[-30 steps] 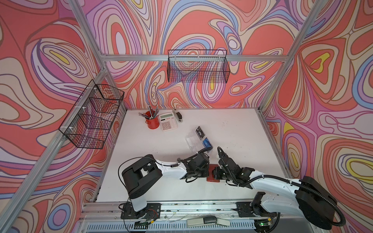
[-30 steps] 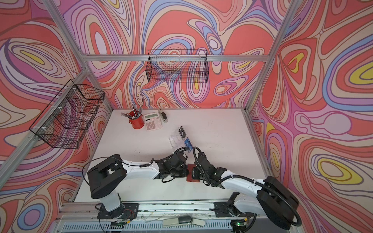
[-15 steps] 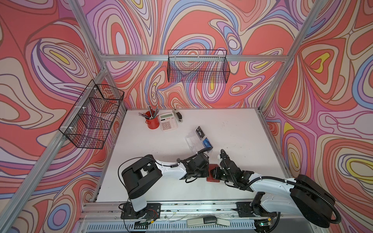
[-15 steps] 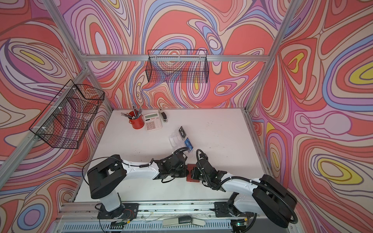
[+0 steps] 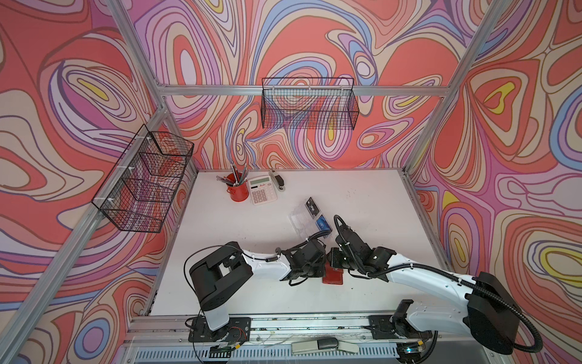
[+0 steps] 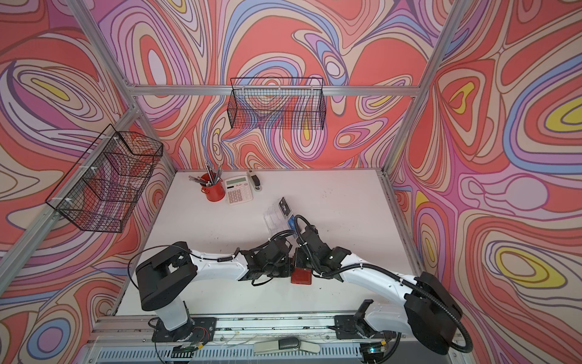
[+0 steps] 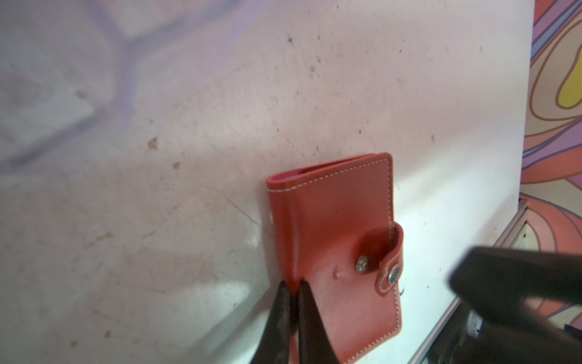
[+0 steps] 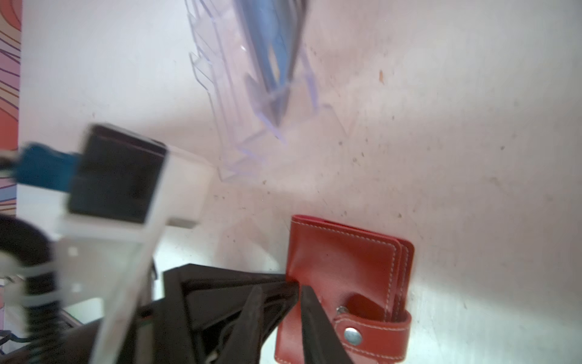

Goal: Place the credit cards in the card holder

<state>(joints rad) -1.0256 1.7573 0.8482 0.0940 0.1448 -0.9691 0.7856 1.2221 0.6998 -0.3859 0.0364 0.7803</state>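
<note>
Right wrist, not left: credit cards (image 8: 272, 44)

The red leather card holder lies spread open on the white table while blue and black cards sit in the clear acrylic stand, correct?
Not open: the red leather card holder lies folded shut, as the left wrist view shows. The rest holds.

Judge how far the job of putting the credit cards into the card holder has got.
Done: only the snap tab of the red leather-like card holder looks unfastened; the holder lies folded. In hand: the left gripper, shut, meets its spine; the right gripper is open beside it. Left: every card; the black and blue plastic credit cards sit in the clear acrylic stand.
</note>
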